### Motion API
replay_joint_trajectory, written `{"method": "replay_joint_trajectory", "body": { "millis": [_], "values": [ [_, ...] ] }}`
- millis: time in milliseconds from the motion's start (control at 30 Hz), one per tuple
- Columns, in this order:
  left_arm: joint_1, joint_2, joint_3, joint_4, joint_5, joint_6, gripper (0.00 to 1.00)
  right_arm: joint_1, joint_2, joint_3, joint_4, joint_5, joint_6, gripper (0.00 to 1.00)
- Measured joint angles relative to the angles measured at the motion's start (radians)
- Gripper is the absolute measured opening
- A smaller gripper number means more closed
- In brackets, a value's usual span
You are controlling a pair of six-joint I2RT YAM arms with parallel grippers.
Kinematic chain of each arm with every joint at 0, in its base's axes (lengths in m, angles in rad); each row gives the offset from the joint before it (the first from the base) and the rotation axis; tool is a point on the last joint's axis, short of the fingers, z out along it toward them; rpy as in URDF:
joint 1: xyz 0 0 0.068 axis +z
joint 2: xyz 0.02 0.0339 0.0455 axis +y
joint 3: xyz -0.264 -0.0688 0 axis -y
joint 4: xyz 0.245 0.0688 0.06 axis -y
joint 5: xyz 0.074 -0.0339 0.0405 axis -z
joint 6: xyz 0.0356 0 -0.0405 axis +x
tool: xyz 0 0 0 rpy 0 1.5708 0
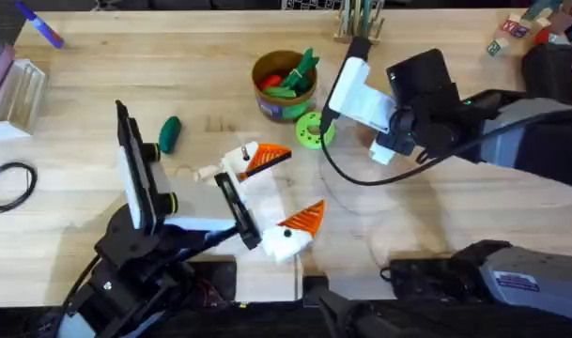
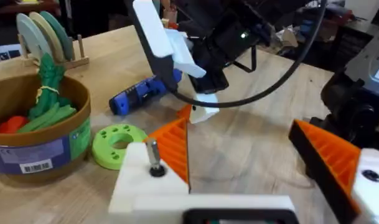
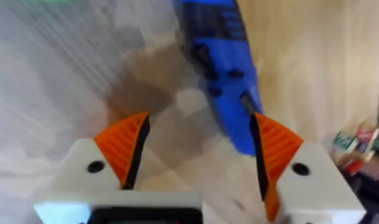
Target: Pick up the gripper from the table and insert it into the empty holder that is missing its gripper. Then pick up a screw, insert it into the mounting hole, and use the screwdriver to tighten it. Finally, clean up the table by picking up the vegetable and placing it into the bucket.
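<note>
My left gripper (image 1: 281, 192) (image 2: 239, 162) stands open above the table's middle. One of its fingers is the white holder (image 2: 145, 180), with the orange gripper wedge (image 2: 172, 146) seated in it and a screw (image 2: 154, 155) standing up in its hole. The blue screwdriver (image 3: 223, 68) (image 2: 142, 93) lies on the table between the orange pads of my open right gripper (image 3: 198, 149) (image 1: 358, 113), closer to one pad. The dark green vegetable (image 1: 169, 133) lies on the wood to the left. The tan bucket (image 1: 267, 103) holds green leafy and red toys.
A lime-green disc with holes (image 1: 311, 130) lies beside the bucket. A black cable loop (image 1: 8, 183) and a clear box (image 1: 18, 89) are at the left edge. A purple marker (image 1: 41, 28) is at the back left, a wooden rack (image 1: 356, 19) at the back.
</note>
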Motion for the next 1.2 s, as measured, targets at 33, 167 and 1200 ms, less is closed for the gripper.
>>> {"method": "replay_joint_trajectory", "body": {
  "millis": [33, 167, 1200],
  "values": [
    [0.0, 0.0, 0.0, 0.0, 0.0, 0.001, 0.983, 0.0, -0.011, 0.002, -0.031, 0.0, 0.037, 0.935],
    [0.0, 0.0, -0.001, 0.017, -0.004, 0.003, 0.985, 0.0, -0.062, 0.011, -0.108, -0.004, 0.142, 0.936],
    [0.193, 0.978, 0.949, -0.847, -0.711, -0.198, 0.985, 0.087, -0.294, 0.064, -0.135, -0.008, 0.331, 0.938]
  ]
}}
